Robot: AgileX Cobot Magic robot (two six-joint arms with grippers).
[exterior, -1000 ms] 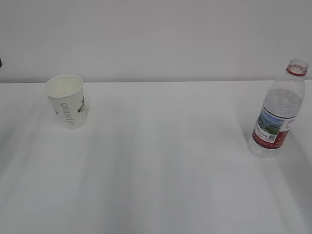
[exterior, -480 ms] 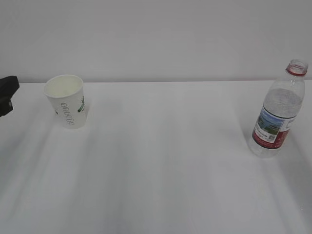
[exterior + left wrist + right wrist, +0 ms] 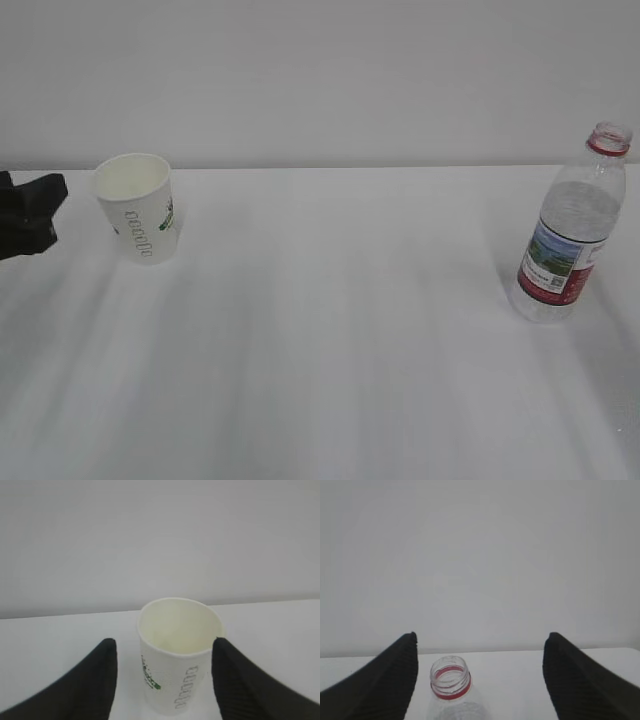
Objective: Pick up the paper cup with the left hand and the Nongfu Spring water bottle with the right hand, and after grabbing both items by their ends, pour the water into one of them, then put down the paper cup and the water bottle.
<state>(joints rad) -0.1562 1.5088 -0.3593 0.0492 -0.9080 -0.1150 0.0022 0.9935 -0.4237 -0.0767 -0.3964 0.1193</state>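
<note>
The white paper cup [image 3: 137,206] with green lettering stands upright at the table's far left, and looks empty inside [image 3: 178,630]. My left gripper [image 3: 32,214] comes in at the left edge, a short gap away from the cup. In the left wrist view its jaws [image 3: 163,644] stand open, with black fingers [image 3: 90,685] framing the cup just ahead. The uncapped Nongfu Spring water bottle [image 3: 568,232] stands upright at the far right. My right gripper [image 3: 481,639] is open, with the bottle's red-ringed neck [image 3: 450,680] low between its fingers and nearer the left one. I cannot make out the water level.
A white table [image 3: 330,330] runs back to a plain white wall [image 3: 330,80]. Between cup and bottle lies a wide stretch of bare tabletop. The right arm does not show in the exterior view.
My left gripper has come in from the left edge toward the cup. Cup and bottle have not moved.
</note>
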